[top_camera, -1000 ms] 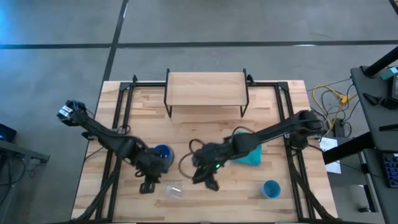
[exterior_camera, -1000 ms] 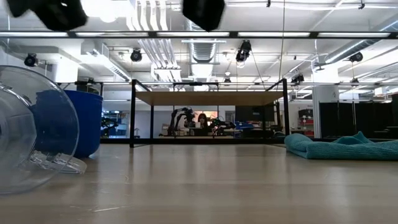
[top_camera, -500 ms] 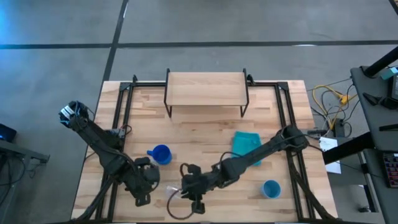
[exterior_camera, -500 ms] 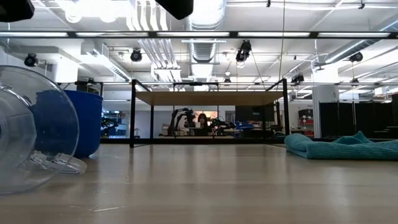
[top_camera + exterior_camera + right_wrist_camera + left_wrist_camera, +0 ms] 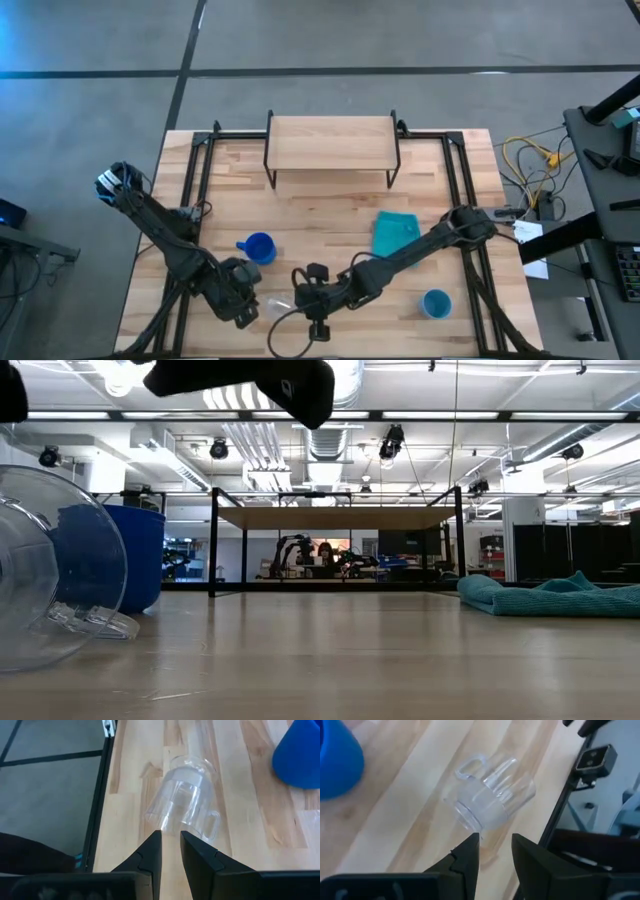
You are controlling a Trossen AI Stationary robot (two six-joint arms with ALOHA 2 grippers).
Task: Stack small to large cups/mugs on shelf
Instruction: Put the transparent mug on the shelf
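step: picking up tipped clear mug [image 5: 277, 306], front table edge | left gripper [image 5: 493, 851], right gripper [image 5: 170, 846]: narrow, empty | next: spread fingers, grasp

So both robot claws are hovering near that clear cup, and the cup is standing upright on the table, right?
Not quite. The clear cup is lying on its side on the table, not standing upright; the right wrist view shows it tipped over, handle out to one side. The rest holds: the left gripper and the right gripper both hover close to it, neither holding it.
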